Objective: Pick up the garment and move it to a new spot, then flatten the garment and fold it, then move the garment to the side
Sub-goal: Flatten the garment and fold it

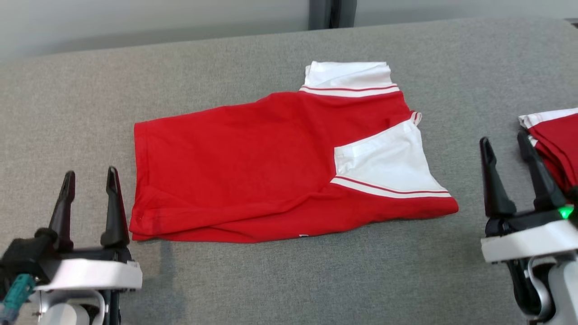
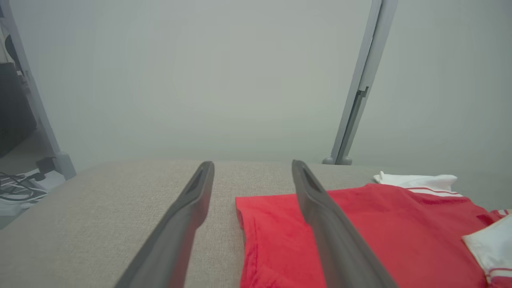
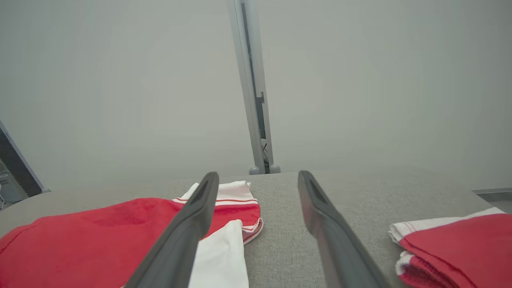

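**tom:** Closest to us, the left gripper [image 1: 90, 172] sits at the front of the table [image 1: 67, 99]. Its fingers are spread with nothing between them, just beside the near left corner of the shirt [image 1: 244, 171]. The right gripper [image 1: 504, 137] is spread and empty too, off to the right and apart from the shirt.

**jo:** Yep, and the shirt lies flat mid-table. Looks folded lengthwise, with a white sleeve [image 1: 388, 164] tucked on top at the right end. I'd guess we're between folds, or about ready to shift it.

**tom:** So how do we do it cleanly?

**jo:** We pinch through all the layers at both ends, not just the top one. Then we lift level and together, keeping the cloth taut so the sleeve doesn't slide out. Watch the near edge, it looks a bit puffy. Further right there's a pile [image 1: 557, 135] of folded red ones, so we don't drag across it. Past that, just the far edge and a grey post [image 1: 332, 13].
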Motion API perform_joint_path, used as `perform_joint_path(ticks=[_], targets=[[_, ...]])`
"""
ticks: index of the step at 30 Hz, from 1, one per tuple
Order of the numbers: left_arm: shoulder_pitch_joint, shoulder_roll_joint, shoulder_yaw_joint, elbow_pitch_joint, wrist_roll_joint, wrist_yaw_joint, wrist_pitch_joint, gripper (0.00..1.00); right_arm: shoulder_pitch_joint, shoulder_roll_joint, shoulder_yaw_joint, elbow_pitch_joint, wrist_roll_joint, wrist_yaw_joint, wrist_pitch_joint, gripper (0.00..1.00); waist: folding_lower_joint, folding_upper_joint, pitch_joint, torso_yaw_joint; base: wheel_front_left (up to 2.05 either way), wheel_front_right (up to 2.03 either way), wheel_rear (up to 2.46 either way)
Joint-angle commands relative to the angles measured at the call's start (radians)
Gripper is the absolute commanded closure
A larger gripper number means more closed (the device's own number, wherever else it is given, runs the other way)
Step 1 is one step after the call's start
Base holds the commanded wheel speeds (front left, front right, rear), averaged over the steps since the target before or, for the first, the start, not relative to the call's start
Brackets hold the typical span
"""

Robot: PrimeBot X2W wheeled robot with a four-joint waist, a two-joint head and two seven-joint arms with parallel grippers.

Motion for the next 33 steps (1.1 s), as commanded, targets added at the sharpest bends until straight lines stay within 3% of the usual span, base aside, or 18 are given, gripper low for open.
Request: perform_joint_path(ticks=[1, 10, 24, 33], targets=[[0.021, 0.005, -0.002, 0.013, 0.013, 0.007, -0.005, 0.00, 0.029, 0.003, -0.004, -0.007, -0.030, 0.000, -0.016, 0.00, 0.0000, 0.0000, -0.028, -0.007, 0.00, 0.00, 0.00], [0.111, 0.006, -0.015, 0.038, 0.034, 0.010, -0.011, 0.00, 0.140, 0.043, -0.018, -0.015, -0.096, 0.000, -0.027, 0.00, 0.0000, 0.0000, -0.094, -0.010, 0.00, 0.00, 0.00], [0.127, 0.014, -0.038, 0.031, 0.027, 0.013, 0.015, 0.00, 0.168, 0.060, -0.037, -0.036, -0.101, 0.000, -0.004, 0.00, 0.0000, 0.0000, -0.113, -0.003, 0.00, 0.00, 0.00], [0.144, 0.002, -0.088, 0.093, 0.003, -0.021, 0.070, 0.00, 0.186, 0.068, -0.027, -0.008, -0.114, 0.000, 0.024, 0.00, 0.0000, 0.0000, -0.079, -0.004, 0.00, 0.00, 0.00]])
